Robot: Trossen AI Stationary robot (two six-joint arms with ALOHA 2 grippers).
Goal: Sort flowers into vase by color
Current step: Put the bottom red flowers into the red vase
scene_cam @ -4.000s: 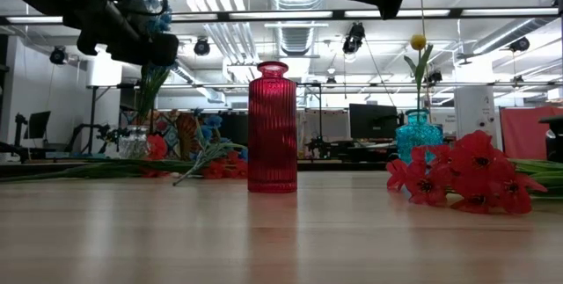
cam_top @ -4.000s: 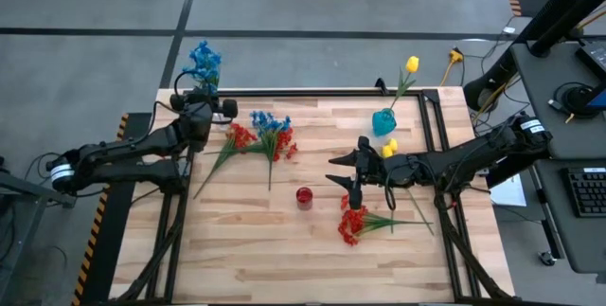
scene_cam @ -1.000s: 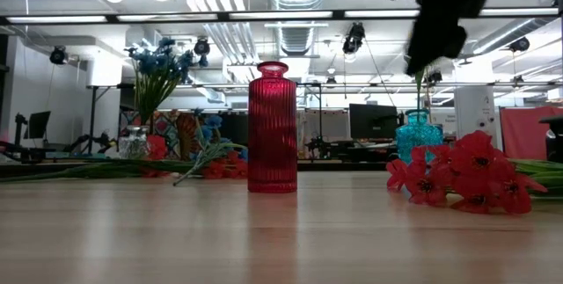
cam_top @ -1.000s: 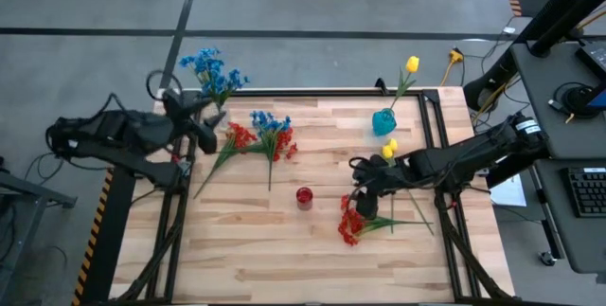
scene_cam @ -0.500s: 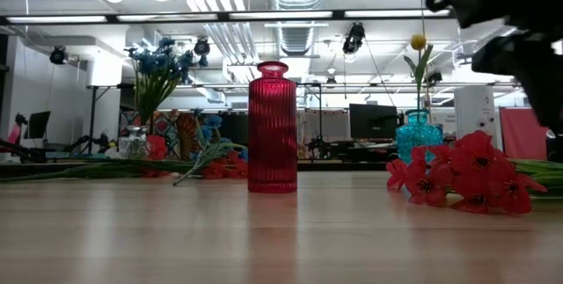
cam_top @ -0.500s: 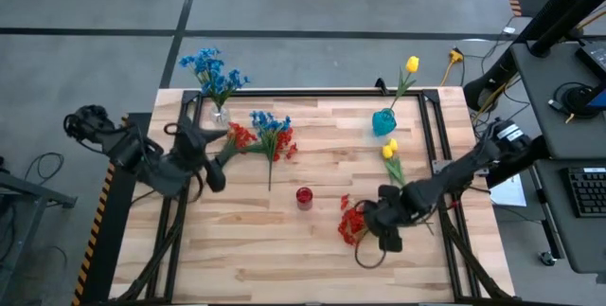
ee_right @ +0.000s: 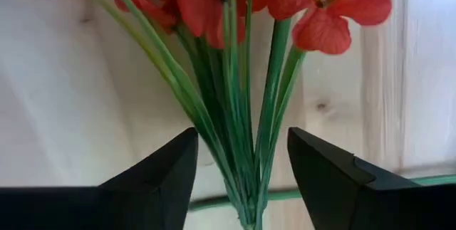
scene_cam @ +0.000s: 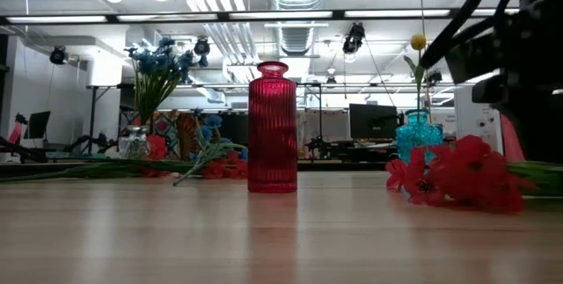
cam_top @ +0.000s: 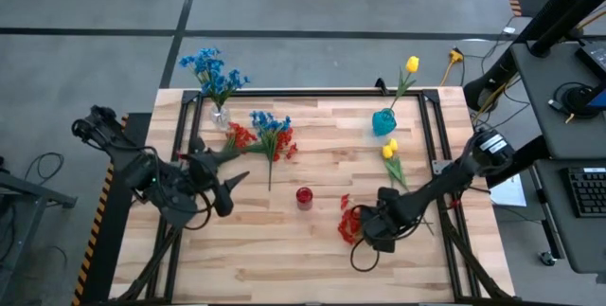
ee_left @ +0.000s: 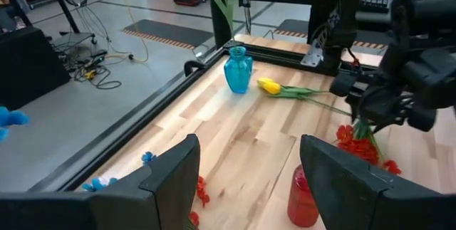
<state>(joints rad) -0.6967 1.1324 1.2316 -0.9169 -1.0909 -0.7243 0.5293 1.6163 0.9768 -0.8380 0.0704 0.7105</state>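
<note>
Right claw (ee_right: 242, 166) stood apart, straddling green stems of my red artificial flower sprig (cam_top: 353, 221) on the wooden counter (cam_top: 284, 249); left claw (ee_left: 246, 176) apart.

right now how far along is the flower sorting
Done: a blue sprig stands in the clear vase, a yellow tulip in the teal vase. In hand: the right gripper is open astride the red bunch stems. Left: that bunch, the mixed red and blue sprigs, one yellow tulip; the red vase looks empty.
</note>
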